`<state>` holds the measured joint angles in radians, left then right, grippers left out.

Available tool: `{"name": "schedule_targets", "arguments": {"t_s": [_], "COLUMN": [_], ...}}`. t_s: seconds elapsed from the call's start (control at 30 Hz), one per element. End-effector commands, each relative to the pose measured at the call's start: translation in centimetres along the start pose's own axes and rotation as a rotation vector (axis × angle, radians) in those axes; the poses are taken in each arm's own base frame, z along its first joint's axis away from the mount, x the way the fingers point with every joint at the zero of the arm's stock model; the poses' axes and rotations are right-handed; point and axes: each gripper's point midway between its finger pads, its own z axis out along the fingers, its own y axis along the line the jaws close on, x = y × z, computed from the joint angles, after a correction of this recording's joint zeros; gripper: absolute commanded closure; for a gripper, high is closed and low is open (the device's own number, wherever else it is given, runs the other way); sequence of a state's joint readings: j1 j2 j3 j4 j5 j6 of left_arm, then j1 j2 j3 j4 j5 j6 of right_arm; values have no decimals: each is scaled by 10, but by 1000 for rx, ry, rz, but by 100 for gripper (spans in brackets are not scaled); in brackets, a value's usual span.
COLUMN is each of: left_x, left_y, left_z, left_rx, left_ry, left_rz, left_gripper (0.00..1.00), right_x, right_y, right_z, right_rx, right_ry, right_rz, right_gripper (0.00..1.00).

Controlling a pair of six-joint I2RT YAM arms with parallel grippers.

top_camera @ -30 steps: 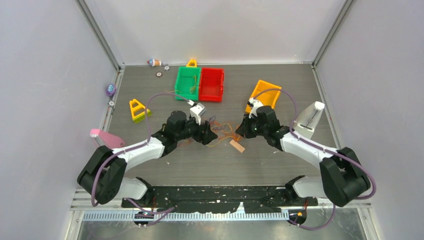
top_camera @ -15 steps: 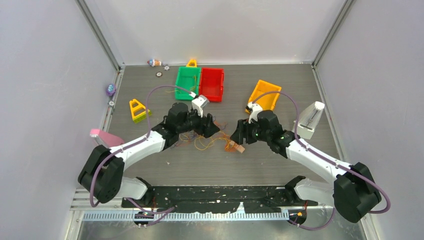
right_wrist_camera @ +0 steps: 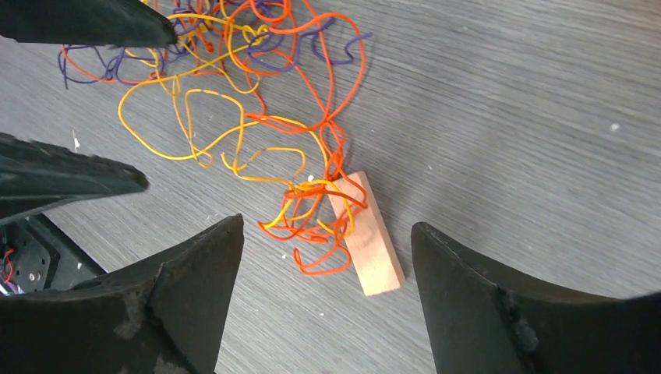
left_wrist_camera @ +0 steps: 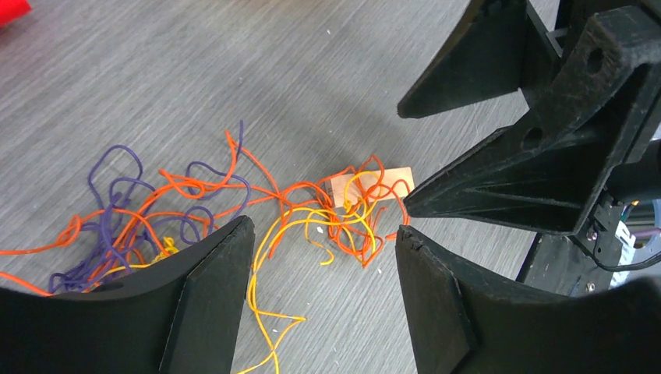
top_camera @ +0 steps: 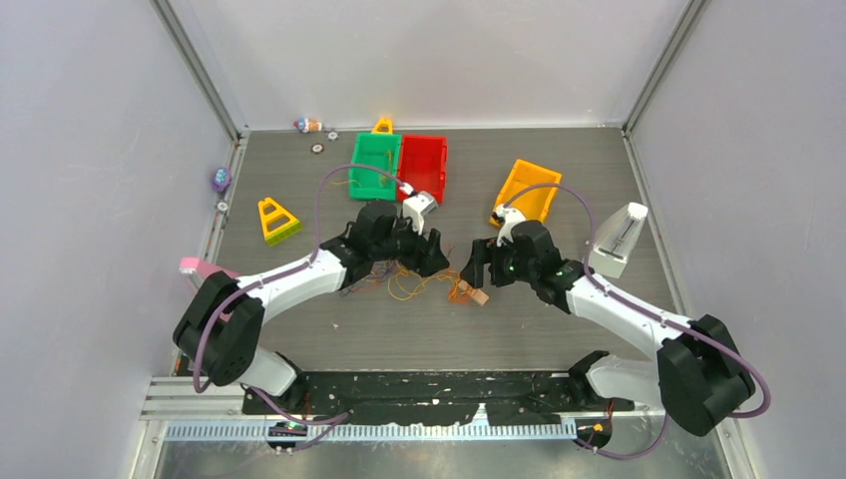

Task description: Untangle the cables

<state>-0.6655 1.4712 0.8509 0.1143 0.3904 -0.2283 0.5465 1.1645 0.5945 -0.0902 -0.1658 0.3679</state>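
Note:
The cables (top_camera: pixel 407 283) lie in a loose orange, yellow and purple tangle on the grey table (top_camera: pixel 559 160). One end of the tangle crosses a small wooden block (top_camera: pixel 476 293). My left gripper (top_camera: pixel 437 261) hovers open just above the cables (left_wrist_camera: pixel 312 210), with yellow strands between its fingers and nothing gripped. My right gripper (top_camera: pixel 469 273) faces it from the right, open over the wooden block (right_wrist_camera: pixel 368 234), where orange loops (right_wrist_camera: pixel 312 226) bunch. The purple strands (left_wrist_camera: pixel 125 210) sit at the left of the heap. The right gripper's fingers (left_wrist_camera: pixel 507 183) show in the left wrist view.
Green bin (top_camera: pixel 374 165) and red bin (top_camera: pixel 422 168) stand side by side at the back. An orange bin (top_camera: pixel 527 190) is tipped at back right, a white object (top_camera: pixel 619 239) lies at the right, a yellow triangle (top_camera: pixel 275 220) at the left.
My right gripper has opened, letting go of the cables, and shifted slightly toward the block. My left arm has pushed right and toward the back over the tangle.

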Motion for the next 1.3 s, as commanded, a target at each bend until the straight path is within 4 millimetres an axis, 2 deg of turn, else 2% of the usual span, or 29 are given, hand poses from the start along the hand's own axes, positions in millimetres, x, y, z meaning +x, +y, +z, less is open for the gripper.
{"name": "schedule_targets", "arguments": {"t_s": [0.0,0.07,0.2,0.3,0.33,0.47,0.53,0.6,0.73,0.8,0.87,0.9,0.93,0.97,1.03,1.13,1.27], "left_x": [0,5,17,26,29,37,38,45,51,54,56,57,58,57,52,41,31], "left_y": [-2,0,10,21,25,38,39,39,38,36,35,37,40,44,58,71,72], "left_z": [5,7,12,16,17,20,23,23,30,32,35,35,35,33,24,7,-5], "left_rx": [19,16,-15,-63,-84,-139,-139,-134,-114,-96,-86,-96,-111,-139,-227,-275,-220], "left_ry": [19,33,64,109,123,156,162,192,220,238,253,262,267,264,232,153,60], "left_rz": [11,12,18,14,12,19,17,4,-16,-24,-31,-34,-35,-36,-45,-89,-148], "left_gripper": [32,32,32,32,31,32,32,32,36,56,87,99,100,100,100,100,100], "right_x": [-16,-21,-29,-29,-28,-23,-22,-21,-21,-20,-20,-20,-21,-20,-19,-17,-11], "right_y": [20,19,22,16,15,11,12,13,18,18,16,15,13,11,7,3,-1], "right_z": [10,17,29,38,39,38,36,33,30,28,27,26,25,24,21,18,20], "right_rx": [-117,-111,-118,-90,-83,-76,-81,-88,-113,-112,-105,-99,-85,-75,-54,-34,-20], "right_ry": [-54,-61,-62,-51,-49,-53,-61,-65,-65,-66,-69,-68,-74,-72,-81,-95,-80], "right_rz": [-52,-48,-35,-28,-27,-18,-14,-15,-22,-24,-26,-26,-26,-23,-20,-16,-9], "right_gripper": [14,15,30,46,56,81,90,94,95,95,92,79,69,47,27,22,26]}}
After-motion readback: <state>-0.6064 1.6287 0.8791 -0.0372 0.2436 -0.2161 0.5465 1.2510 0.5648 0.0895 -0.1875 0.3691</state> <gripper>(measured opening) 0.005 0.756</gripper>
